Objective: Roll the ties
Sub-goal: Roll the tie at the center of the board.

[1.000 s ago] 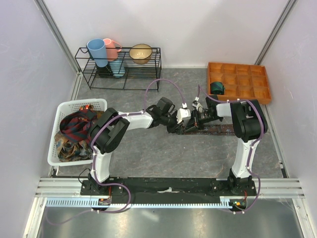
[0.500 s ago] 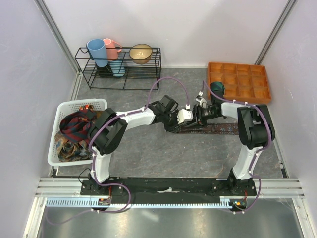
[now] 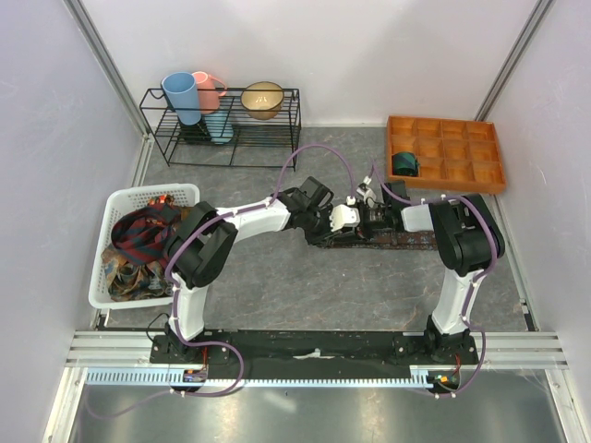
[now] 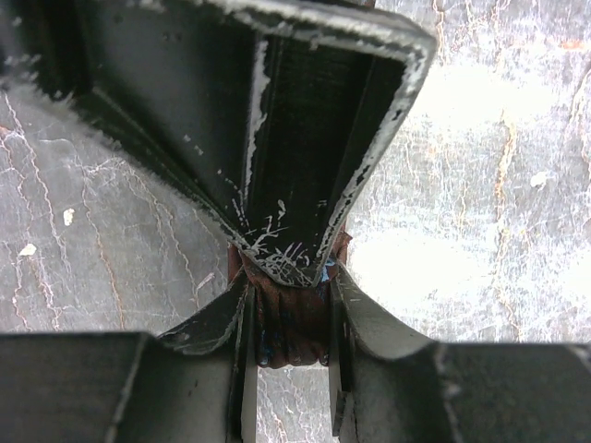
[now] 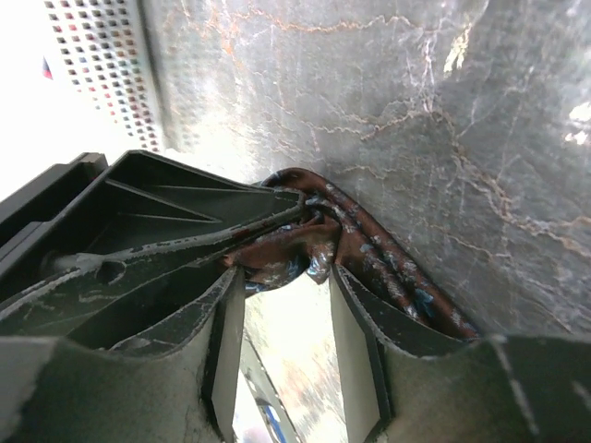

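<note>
A: What is seen at the far left?

B: A white perforated basket (image 3: 129, 194) is set on the grey marbled table (image 3: 277, 291); a heap of ties (image 3: 138, 242) is held in it; red-navy plaid and gold-brown cloth can be told apart in the tangle.

A: And behind it?

B: A black wire rack (image 3: 263, 138) is stood against the back wall; a blue cup (image 3: 182, 95) and a pink cup (image 3: 211, 90) are seen at the left end of its top shelf, an amber bowl (image 3: 263, 99) at the right end; a pale blue cup (image 3: 220, 127) is seen lower down, under the pink one.

A: How are the grippers found?

B: They are met at mid-table over the maroon-brown tie (image 3: 406, 243); it is laid flat along the table towards the right arm's side, its left end wound into a small roll; the left gripper (image 4: 288, 286) is clamped on that roll, the cloth pressed from both sides; the right gripper (image 5: 286, 272) is held with jaws apart, a bright gap shown between them; bunched cloth is seen just past its tips, and the strip is touched by one finger.

A: What is kept at the right?

B: An orange tray (image 3: 457, 152) is divided into compartments; one teal rolled tie (image 3: 404, 164) is lodged in the near-left compartment.

A: Can any writing be read?

B: None can be made out at this size.
</note>
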`<state>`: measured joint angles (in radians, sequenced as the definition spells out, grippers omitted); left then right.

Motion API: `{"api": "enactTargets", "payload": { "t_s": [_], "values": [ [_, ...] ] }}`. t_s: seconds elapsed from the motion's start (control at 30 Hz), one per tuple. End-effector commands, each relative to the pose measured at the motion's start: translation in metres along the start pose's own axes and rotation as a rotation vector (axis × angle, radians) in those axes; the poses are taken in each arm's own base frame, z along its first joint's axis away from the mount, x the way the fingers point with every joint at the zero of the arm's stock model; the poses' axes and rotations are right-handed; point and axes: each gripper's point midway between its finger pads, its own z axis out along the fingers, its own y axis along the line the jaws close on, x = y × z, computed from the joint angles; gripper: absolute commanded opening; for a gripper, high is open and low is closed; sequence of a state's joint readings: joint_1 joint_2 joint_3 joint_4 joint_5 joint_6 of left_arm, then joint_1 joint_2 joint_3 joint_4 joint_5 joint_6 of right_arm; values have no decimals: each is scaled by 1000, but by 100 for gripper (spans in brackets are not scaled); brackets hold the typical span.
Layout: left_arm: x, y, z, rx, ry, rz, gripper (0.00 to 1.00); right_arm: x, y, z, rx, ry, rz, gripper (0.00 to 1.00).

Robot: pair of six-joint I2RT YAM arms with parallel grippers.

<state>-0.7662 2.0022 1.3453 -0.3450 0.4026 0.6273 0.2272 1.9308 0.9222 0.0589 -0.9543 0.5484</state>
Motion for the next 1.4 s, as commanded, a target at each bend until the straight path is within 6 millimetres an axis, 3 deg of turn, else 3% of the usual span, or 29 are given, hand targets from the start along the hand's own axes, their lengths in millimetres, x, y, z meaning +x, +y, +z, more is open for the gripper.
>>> {"api": "enactTargets", "payload": {
  "t_s": [0.0, 0.13, 0.23, 0.3, 0.33, 0.4, 0.43, 0.5, 0.63, 0.73, 1.07, 1.1, 1.2, 1.23, 1.27, 1.37],
  "values": [
    [22, -22, 10, 95, 70, 1, 12, -15, 12, 7, -71, -105, -22, 46],
    [22, -21, 11, 96, 72, -6, 13, -10, 9, 7, -65, -76, -26, 43],
    [23, -23, 12, 106, 75, -12, 16, -6, 7, 8, -62, -53, -24, 33],
    [23, -24, 13, 112, 76, -14, 18, -5, 2, 9, -45, -32, -37, 18],
    [24, -24, 13, 114, 79, -17, 18, -7, 2, 9, -46, -29, -39, 4],
    [24, -24, 12, 114, 77, -18, 18, -6, -1, 9, -40, -27, -32, 0],
    [23, -24, 12, 116, 75, -18, 18, -7, 2, 9, -47, -29, -35, 0],
    [24, -24, 12, 120, 73, -23, 18, -10, 9, 7, -73, -51, -28, 10],
    [24, -24, 11, 125, 67, -30, 17, -12, 23, 3, -136, -98, 4, 38],
    [24, -23, 10, 128, 63, -31, 17, -19, 35, 1, -173, -135, 3, 46],
    [22, -24, 11, 146, 56, -21, 17, -18, 36, 9, -190, -137, 6, 47],
    [23, -24, 12, 146, 57, -26, 17, -15, 33, 12, -183, -127, 7, 45],
    [22, -23, 11, 149, 54, -44, 18, -5, 13, 17, -116, -70, -2, 26],
    [20, -22, 10, 148, 49, -48, 20, -7, 8, 18, -90, -65, -17, 13],
    [20, -21, 10, 148, 45, -55, 21, 4, -4, 18, -48, -22, -19, 4],
    [19, -18, 7, 149, 32, -76, 32, 7, -20, 17, 26, 10, -15, 0]
  ]
}}
